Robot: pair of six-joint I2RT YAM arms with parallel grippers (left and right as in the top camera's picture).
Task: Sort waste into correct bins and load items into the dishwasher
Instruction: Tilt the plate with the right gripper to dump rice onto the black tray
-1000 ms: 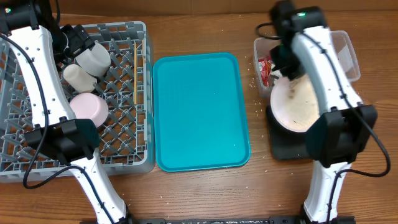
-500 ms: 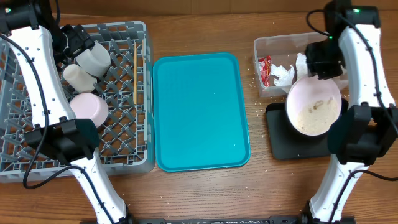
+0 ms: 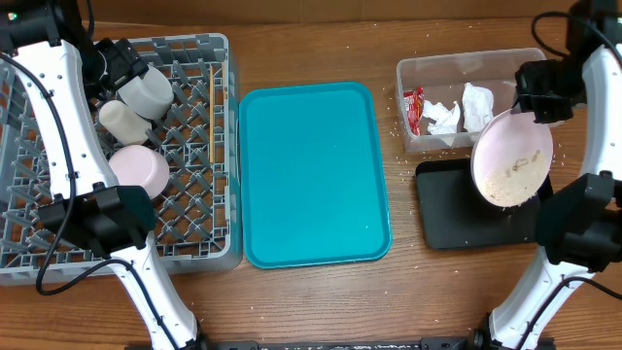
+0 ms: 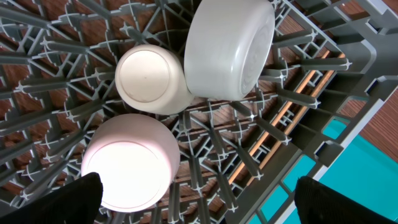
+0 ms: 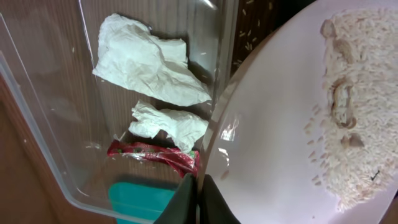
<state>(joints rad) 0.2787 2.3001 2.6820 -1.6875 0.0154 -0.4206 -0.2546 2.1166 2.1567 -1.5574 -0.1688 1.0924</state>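
My right gripper (image 3: 533,109) (image 5: 199,185) is shut on the rim of the large white plate (image 3: 512,160) (image 5: 280,124). It holds the plate tilted above the black tray (image 3: 447,209), with rice grains (image 3: 510,180) (image 5: 360,106) clinging to its lower side. The clear tub (image 3: 466,56) holds two crumpled napkins (image 3: 444,117) (image 5: 149,62) and the red wrapper (image 3: 413,109) (image 5: 155,155). My left gripper (image 3: 121,63) (image 4: 199,202) is open and empty over the grey dish rack (image 3: 194,204). The rack holds a cup (image 4: 149,81), two bowls (image 4: 230,46) (image 4: 130,162) and chopsticks (image 3: 211,112).
The teal serving tray (image 3: 311,175) lies between the rack and the tub. Loose rice grains (image 3: 403,126) are scattered on the wooden table between the tub and the black tray. The plate's upper edge hangs near the tub's right end.
My right gripper has carried the plate rightward, off the tub and over the black tray's right part, tilting it steeper. The napkins in the tub now show. The left arm has not moved.
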